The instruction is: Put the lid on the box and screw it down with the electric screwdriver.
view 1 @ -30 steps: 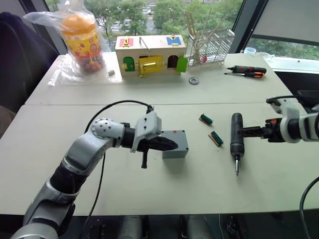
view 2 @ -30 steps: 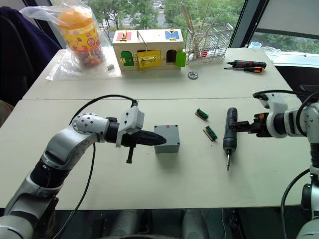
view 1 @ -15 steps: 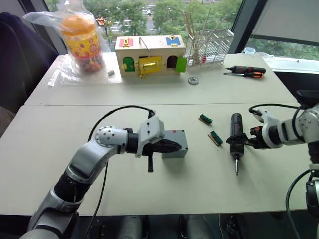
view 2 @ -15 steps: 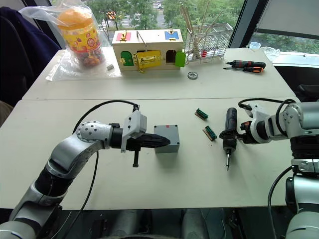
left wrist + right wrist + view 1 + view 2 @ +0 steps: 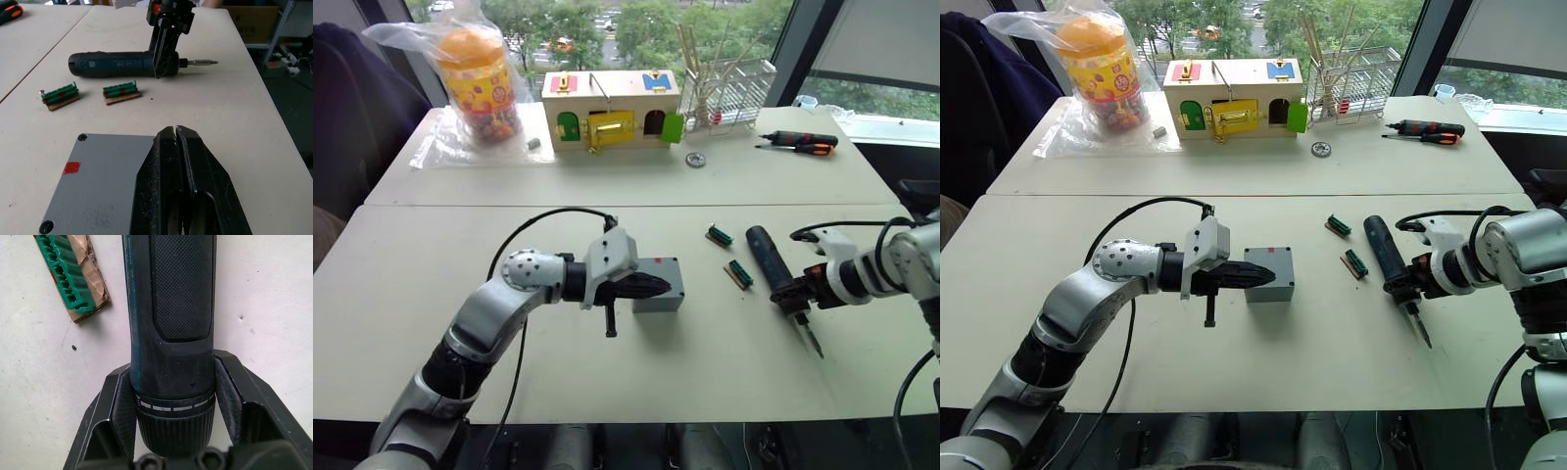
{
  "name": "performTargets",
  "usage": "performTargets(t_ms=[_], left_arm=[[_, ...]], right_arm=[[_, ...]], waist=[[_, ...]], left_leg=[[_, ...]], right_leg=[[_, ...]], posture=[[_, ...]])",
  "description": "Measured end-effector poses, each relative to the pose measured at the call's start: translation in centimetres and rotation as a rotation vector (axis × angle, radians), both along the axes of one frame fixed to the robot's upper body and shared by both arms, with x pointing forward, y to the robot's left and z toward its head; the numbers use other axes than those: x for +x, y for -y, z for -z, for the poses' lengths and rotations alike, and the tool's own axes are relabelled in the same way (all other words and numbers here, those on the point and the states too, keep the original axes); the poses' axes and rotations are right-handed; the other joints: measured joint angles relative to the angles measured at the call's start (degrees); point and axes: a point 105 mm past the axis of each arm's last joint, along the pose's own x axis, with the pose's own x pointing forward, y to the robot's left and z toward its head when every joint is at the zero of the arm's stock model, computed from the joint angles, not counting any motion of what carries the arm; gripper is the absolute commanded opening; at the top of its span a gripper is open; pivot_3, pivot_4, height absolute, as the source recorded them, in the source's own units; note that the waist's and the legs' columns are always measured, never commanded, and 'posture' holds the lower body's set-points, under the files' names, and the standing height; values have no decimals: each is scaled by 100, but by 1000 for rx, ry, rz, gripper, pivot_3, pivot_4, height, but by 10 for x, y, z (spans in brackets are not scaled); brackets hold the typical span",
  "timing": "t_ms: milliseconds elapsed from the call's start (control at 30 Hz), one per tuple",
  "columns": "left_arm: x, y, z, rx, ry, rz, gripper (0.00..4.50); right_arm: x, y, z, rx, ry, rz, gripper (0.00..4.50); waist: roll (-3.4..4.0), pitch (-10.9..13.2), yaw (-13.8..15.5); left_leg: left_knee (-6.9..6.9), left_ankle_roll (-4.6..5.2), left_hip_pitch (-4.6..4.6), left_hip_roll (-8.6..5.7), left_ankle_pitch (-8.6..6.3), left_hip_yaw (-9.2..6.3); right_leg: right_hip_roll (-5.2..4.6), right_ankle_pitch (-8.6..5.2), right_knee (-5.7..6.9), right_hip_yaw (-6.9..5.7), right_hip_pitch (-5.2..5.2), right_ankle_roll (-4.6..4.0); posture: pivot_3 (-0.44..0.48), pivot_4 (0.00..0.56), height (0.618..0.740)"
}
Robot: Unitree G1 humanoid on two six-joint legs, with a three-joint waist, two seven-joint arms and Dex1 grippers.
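The right gripper (image 5: 1412, 281) pinches the thick dark cylindrical electric screwdriver (image 5: 1387, 257) near its bit end, likely to lift it. Well to the driver's left, the left gripper (image 5: 1252, 277), fingers pressed together, hovers above and beside the grey plastic lid (image 5: 100, 183) closing the deep grey square box (image 5: 1270, 285), without touching it.

No readable text, brand, label or number on any item. Markings only: a plain red mark without lettering on the grey box (image 5: 93, 188); a ring of short pale dashes around the collar of the electric screwdriver (image 5: 173, 328); printed pattern on the snack jar (image 5: 477, 80), illegible.
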Motion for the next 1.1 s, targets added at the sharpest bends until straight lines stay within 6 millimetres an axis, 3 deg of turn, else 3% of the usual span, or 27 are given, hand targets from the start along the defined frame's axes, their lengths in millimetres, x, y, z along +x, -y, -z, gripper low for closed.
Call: performTargets(t_ms=[167,233,400,500,567,633,700,967,1100], left_arm=[[9,-8,6,13,-23,-27,0],[14,-16,8,16,-44,-50,0],[27,-35,2,-20,-82,-92,0],[35,-43,-4,-44,-114,-110,0],[35,-42,-10,-46,-109,-86,0],[34,-42,-12,-32,-106,-70,0],[36,-47,-10,-8,-124,-70,0],[37,-31,-6,52,-101,-18,0],[40,-22,8,101,-83,-18,0]], right_arm=[[17,0,-14,120,31,101,1845],[31,1,-42,166,120,127,1845],[52,-4,-145,325,472,151,1845],[58,-35,-193,526,758,60,1845],[57,-60,-207,635,938,-5,1845],[55,-76,-211,721,1112,-5,1845],[51,-93,-200,794,1199,0,1845],[23,-151,-160,819,1312,-204,1845],[16,-165,-126,775,1270,-264,1845]], waist=[[18,11,-29],[59,33,-32],[70,37,-11],[68,37,-29],[67,37,-41],[67,36,-22],[68,36,-7],[72,38,-71],[71,38,-74]], left_leg=[[8,0,-2,-1,0,12],[-3,0,-21,-2,0,20],[-10,-15,-97,-4,10,27],[0,-15,-95,-3,10,32],[5,-18,-89,-4,13,31],[1,-25,-89,-5,17,25],[-2,-27,-91,-15,19,19],[-5,-32,-85,-31,23,13],[-3,-32,-85,-32,23,14]], right_leg=[[-2,1,5,10,-11,0],[-2,1,11,19,-43,0],[14,1,27,-2,-113,-1],[13,2,24,-2,-104,2],[13,4,30,-1,-98,1],[14,4,33,-3,-99,1],[13,4,34,-6,-99,1],[14,3,35,-2,-97,1],[13,3,35,-1,-96,1]], posture=[[0,150,711],[0,150,711],[0,150,711],[0,150,711],[0,150,711],[0,150,711],[0,150,711],[0,150,711],[0,150,711]])
